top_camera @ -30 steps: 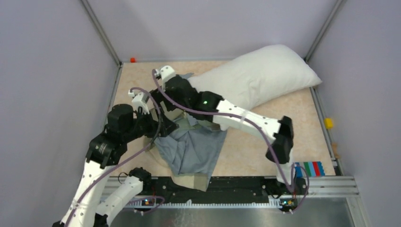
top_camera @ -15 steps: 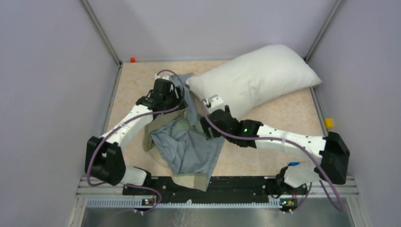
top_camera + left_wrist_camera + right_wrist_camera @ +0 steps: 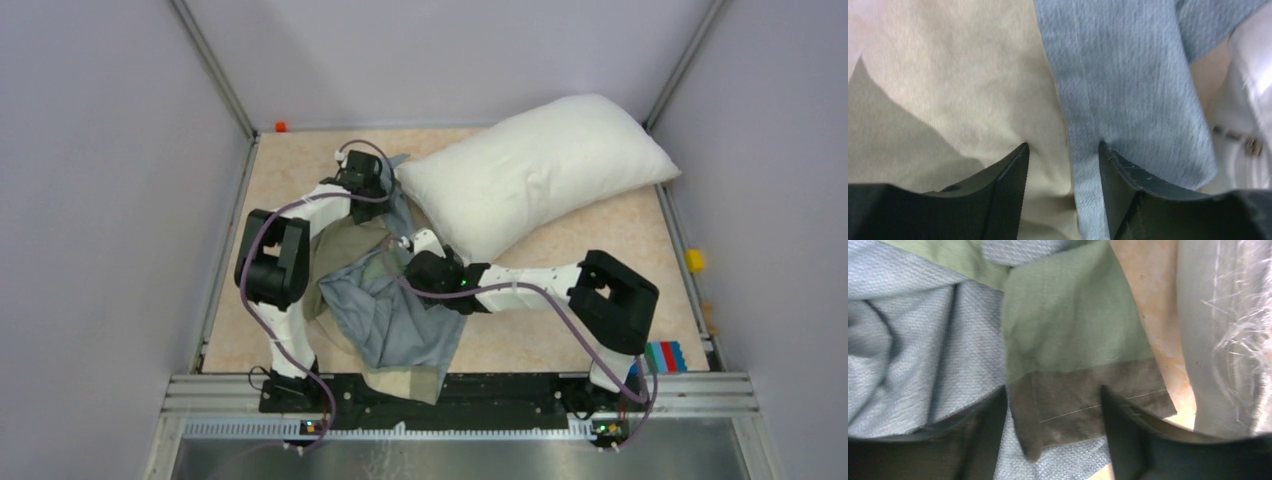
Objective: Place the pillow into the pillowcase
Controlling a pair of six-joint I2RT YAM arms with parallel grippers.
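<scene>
Both arms have dropped onto the limp grey-blue cloth pillowcase beside the plump white pillow; left gripper and right gripper straddle its hem, jaws apart, narrowing to pinch

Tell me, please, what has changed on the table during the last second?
The left arm reached farther, bringing its jaws to the far edge of the pillowcase beside the pillow. The right arm pulled back from the far left to the pillowcase's middle. Both jaws stand open astride cloth, nothing gripped. Pillow and pillowcase stayed put.
</scene>
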